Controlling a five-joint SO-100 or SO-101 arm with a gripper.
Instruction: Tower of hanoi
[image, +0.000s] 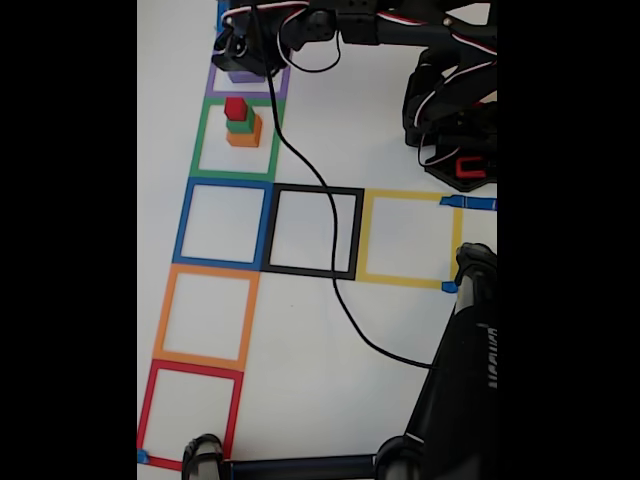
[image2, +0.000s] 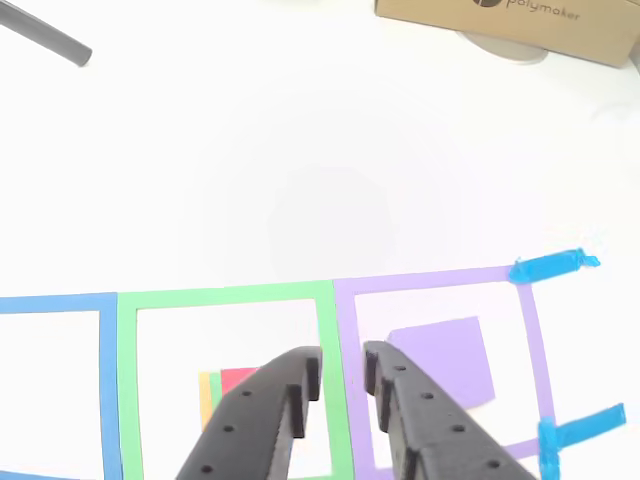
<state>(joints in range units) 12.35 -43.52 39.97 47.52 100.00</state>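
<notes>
The fixed view looked down from high over the tabletop (image: 310, 330); the other view rode close behind the tool (image2: 340, 365), sharing the green square (image: 236, 140).

Arm (image: 400, 25): black segments, red-and-white wiring, red part at the base. Gripper (image2: 342, 365): two black fingers, small round holes along each.

Hobby lab or maker bench: white table (image: 320, 330) with taped squares, Polymaker filament box (image2: 520, 25).

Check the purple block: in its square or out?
In. The purple block lies flat inside the purple tape square, clear of its borders. The gripper hangs beside it, jaws slightly apart, holding nothing.
</notes>
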